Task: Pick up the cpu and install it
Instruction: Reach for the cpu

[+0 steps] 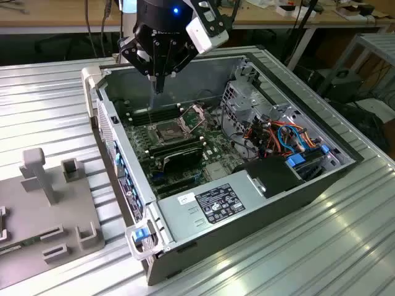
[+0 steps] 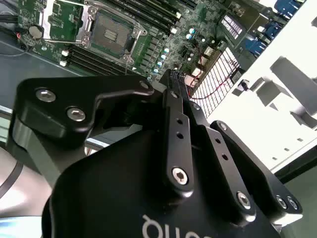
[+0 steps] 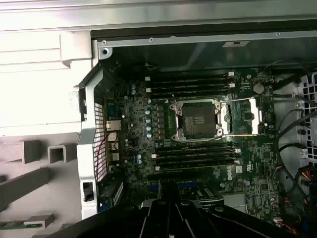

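Overall, a ribbed metal table (image 1: 345,246) carried an open computer case (image 1: 259,222) lying on its side, with a grey fixture (image 1: 37,209) of upright holders beside it on the exterior view's left. Inside the case the green motherboard (image 3: 148,148) faced upward. Wires and drive bays crowded the end of the case toward the exterior view's right. The arm's black gripper (image 1: 159,86) hung above the far part of the board, near the case's back wall, with its tips pointing down and well clear of the components. In the second wrist view the gripper (image 2: 173,82) had its two fingers (image 2: 171,124) drawn together to a narrow point, closed with nothing seen between them and touching nothing. Long dark memory slots (image 3: 193,153) sat in rows on either side of the socket (image 3: 198,119). This square dark recess lay uncovered, and in the second wrist view the socket (image 2: 111,32) showed a finely textured contact bed. Its hinged metal frame (image 1: 196,116) stood swung up and open beside it. As for the cpu, neither its look nor where it lay could be told from these views.
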Robot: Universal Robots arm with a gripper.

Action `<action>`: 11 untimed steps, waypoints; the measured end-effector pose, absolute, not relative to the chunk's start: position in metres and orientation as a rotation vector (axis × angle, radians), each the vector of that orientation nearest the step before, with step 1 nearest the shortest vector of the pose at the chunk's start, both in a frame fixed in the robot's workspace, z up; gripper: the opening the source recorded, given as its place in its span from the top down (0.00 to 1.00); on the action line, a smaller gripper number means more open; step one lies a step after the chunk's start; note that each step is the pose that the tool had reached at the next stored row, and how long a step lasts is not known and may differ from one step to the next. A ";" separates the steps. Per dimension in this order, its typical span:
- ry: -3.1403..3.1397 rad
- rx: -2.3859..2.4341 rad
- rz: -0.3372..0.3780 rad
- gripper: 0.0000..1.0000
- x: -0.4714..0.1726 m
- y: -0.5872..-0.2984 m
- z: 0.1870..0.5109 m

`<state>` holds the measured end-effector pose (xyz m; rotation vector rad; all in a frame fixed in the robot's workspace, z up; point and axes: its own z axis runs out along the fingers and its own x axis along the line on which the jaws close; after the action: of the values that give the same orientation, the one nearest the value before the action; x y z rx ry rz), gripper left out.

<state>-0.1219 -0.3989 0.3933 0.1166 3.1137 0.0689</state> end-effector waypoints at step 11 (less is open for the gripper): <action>3.114 0.117 0.069 0.89 -0.122 -0.399 0.393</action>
<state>-0.1219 -0.3989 0.3933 0.1166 3.1137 0.0689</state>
